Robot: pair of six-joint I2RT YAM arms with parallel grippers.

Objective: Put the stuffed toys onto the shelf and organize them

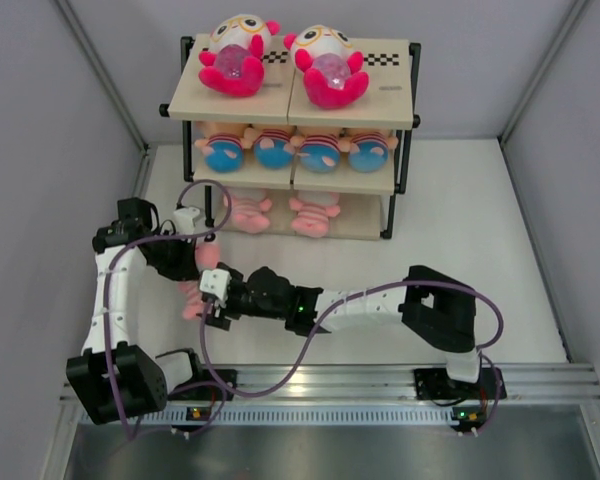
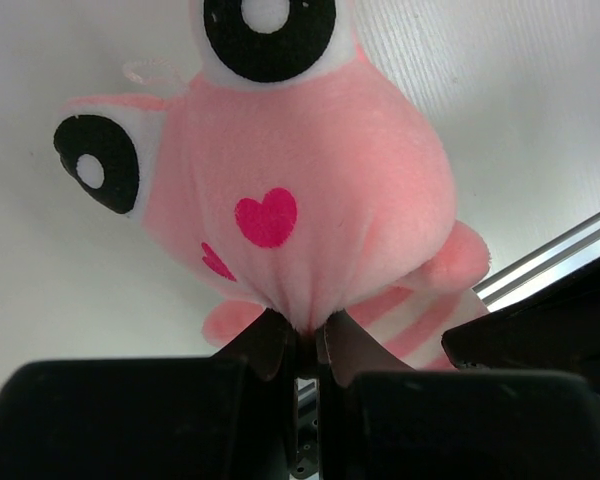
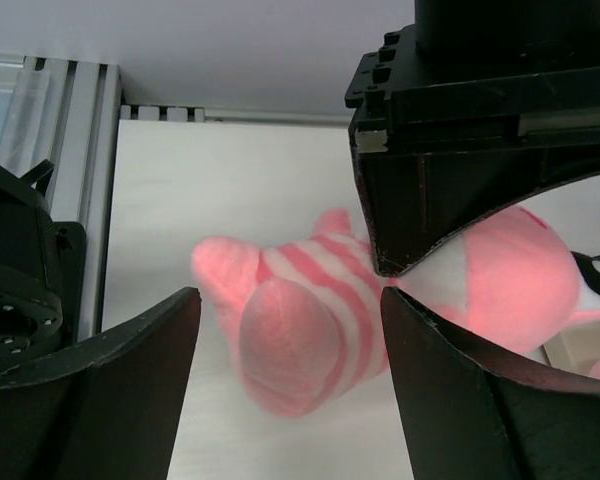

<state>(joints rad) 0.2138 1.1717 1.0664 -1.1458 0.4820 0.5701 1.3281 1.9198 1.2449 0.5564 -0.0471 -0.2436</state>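
A pink striped stuffed toy (image 1: 191, 297) hangs low over the white table in front of the shelf (image 1: 390, 105). My left gripper (image 1: 205, 265) is shut on the plush of its head (image 2: 300, 200), with the fingers pinched together (image 2: 307, 325). My right gripper (image 1: 210, 305) is open, its jaws on either side of the toy's striped body (image 3: 310, 320) without closing on it (image 3: 290, 300). On the shelf, two white-and-magenta toys (image 1: 235, 55) lie on the top board, several peach ones (image 1: 275, 148) on the middle board, and two pink striped ones (image 1: 248, 210) on the bottom board.
The shelf stands at the far middle of the white table (image 1: 480, 240), with grey walls on three sides. An aluminium rail (image 1: 380, 380) runs along the near edge by the arm bases. Purple cables (image 1: 205, 190) loop off both arms.
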